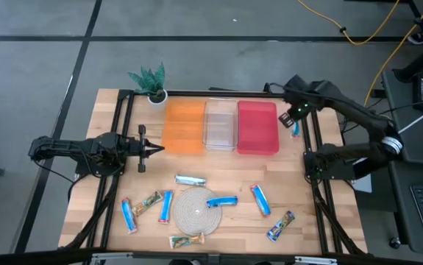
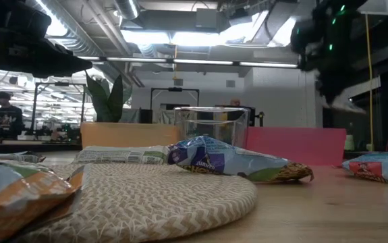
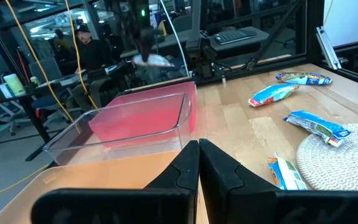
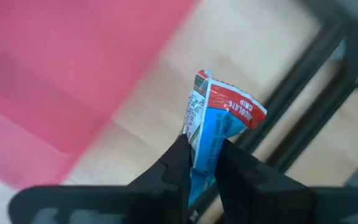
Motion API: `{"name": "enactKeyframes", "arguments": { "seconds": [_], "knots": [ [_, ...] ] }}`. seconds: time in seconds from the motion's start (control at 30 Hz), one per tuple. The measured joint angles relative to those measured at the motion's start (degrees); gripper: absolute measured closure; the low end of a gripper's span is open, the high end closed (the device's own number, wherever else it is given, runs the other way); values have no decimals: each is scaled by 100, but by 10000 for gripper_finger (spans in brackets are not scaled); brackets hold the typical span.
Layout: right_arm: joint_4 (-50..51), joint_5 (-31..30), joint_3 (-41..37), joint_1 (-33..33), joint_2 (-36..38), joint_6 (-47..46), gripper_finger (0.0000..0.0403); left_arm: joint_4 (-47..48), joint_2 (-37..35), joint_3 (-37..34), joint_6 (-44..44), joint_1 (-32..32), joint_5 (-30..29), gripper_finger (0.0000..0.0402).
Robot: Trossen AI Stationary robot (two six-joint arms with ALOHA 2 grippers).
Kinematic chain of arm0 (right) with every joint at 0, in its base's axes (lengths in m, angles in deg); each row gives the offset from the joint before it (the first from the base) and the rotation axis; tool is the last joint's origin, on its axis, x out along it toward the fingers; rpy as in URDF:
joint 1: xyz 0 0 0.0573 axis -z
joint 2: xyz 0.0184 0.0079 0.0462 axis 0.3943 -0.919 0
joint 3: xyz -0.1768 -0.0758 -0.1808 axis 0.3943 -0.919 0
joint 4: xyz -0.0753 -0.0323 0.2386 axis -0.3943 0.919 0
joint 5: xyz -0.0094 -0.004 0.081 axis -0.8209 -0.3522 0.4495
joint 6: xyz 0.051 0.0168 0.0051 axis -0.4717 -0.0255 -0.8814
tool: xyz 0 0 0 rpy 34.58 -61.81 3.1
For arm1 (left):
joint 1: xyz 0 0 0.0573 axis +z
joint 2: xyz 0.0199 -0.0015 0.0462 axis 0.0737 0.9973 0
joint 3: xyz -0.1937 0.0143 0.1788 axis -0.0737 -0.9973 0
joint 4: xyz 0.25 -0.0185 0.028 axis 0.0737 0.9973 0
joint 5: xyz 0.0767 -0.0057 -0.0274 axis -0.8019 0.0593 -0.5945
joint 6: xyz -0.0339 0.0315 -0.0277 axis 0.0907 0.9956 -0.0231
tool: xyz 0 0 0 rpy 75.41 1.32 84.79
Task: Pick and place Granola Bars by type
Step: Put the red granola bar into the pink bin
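My right gripper (image 4: 202, 167) is shut on a blue bar with a red-and-white end (image 4: 219, 121). It hovers just off the red bin's right side (image 1: 293, 124). My left gripper (image 1: 152, 149) is shut and empty, level beside the orange bin's left wall (image 3: 197, 163). Other granola bars lie flat on the table: a silvery one (image 1: 190, 179), a blue one (image 1: 222, 201) on the round woven mat (image 1: 194, 213), blue ones (image 1: 260, 199) (image 1: 166, 207) (image 1: 128, 216), a green-tan one (image 1: 146, 204), and more at the near edge (image 1: 184, 241) (image 1: 280, 226). My right gripper pinches the blue bar between its two fingers (image 4: 177, 163), on the blue part (image 4: 205, 149) behind its red-and-white end. That end (image 4: 231, 106) sticks out past the fingertips. The fingers come from above, slanting down. The bar is lifted clear of the table.
Orange (image 1: 184, 126), clear (image 1: 221, 125) and red (image 1: 257, 126) bins stand side by side at the far middle. A small potted plant (image 1: 152, 81) sits at the far left corner. Dark frame rails (image 1: 318, 158) run along both table sides. People sit in the room behind.
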Motion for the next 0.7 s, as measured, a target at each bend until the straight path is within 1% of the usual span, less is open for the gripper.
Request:
{"name": "enactKeyframes", "arguments": {
  "seconds": [0.13,0.23,0.37,0.47,0.53,0.63,0.7],
  "knots": [
    [-231,165,351,-80,638,124,335,-1,0,1,-1,0,0,398],
    [-655,315,477,-190,1128,164,335,-1,-1,0,0,0,0,398],
    [-1286,953,481,-335,1577,264,335,-1,1,0,0,0,0,398],
    [-1625,1395,481,-475,1640,266,335,-1,1,1,0,0,0,398],
    [-1821,1536,481,-583,1580,266,335,-1,1,0,0,0,0,398],
    [-2136,1566,481,-699,1390,266,335,-1,-1,0,0,0,0,398],
    [-2285,1475,481,-717,1221,268,335,-1,-1,0,0,0,0,398]
  ]
}}
